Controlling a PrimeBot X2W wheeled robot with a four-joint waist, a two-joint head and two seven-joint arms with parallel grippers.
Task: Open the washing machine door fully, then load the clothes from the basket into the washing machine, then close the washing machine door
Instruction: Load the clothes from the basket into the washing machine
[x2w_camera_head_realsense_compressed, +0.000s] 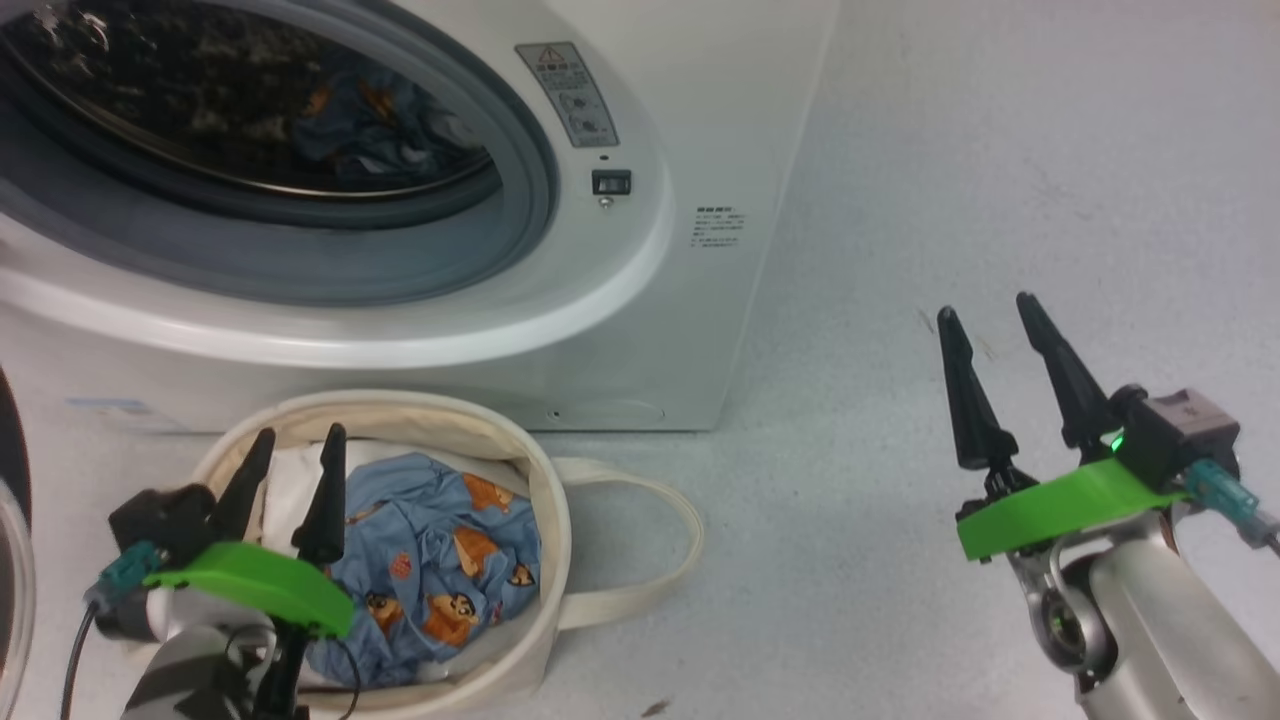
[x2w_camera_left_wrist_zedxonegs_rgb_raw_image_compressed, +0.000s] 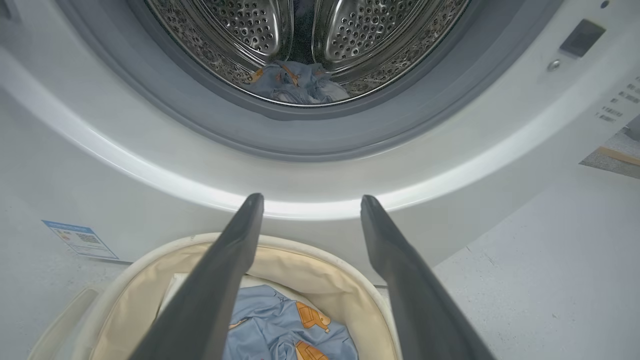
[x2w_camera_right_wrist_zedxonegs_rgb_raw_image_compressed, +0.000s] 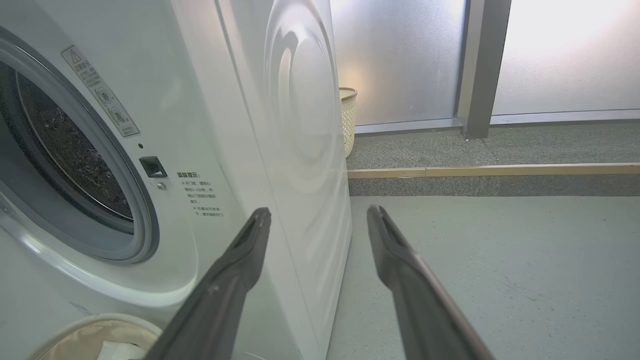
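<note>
Head view: left gripper (x2w_camera_head_realsense_compressed: 300, 432) hangs over the 9 o'clock side of the basket (x2w_camera_head_realsense_compressed: 552, 560), fingers spread, nothing between them. Clothes (x2w_camera_head_realsense_compressed: 440, 560) (blue, orange bears, crumpled, no clear long axis) fill the basket from middle to 3 o'clock, just beside and below the fingertips; contact can't be told. Right gripper (x2w_camera_head_realsense_compressed: 985, 305) is also spread and empty, well apart at the basket's 3 o'clock over bare floor (x2w_camera_head_realsense_compressed: 850, 250), so the left arm is clearly nearer. Washing machine (x2w_camera_head_realsense_compressed: 600, 330) stands at the basket's 12 o'clock, mouth uncovered, one bear-print piece lying in the drum (x2w_camera_head_realsense_compressed: 150, 90). A dark sliver at the frame's 9 o'clock edge looks like the washing machine door (x2w_camera_head_realsense_compressed: 8, 440) swung aside. Left wrist view: fabric at 6 o'clock between the two fingers, drum at 12. Judgement: loading is partly done. The next grab needs the left fingers to go straight down and slightly toward 3 o'clock. Risk: pinching the white cushion (x2w_camera_head_realsense_compressed: 288, 480) or the lining instead.
</note>
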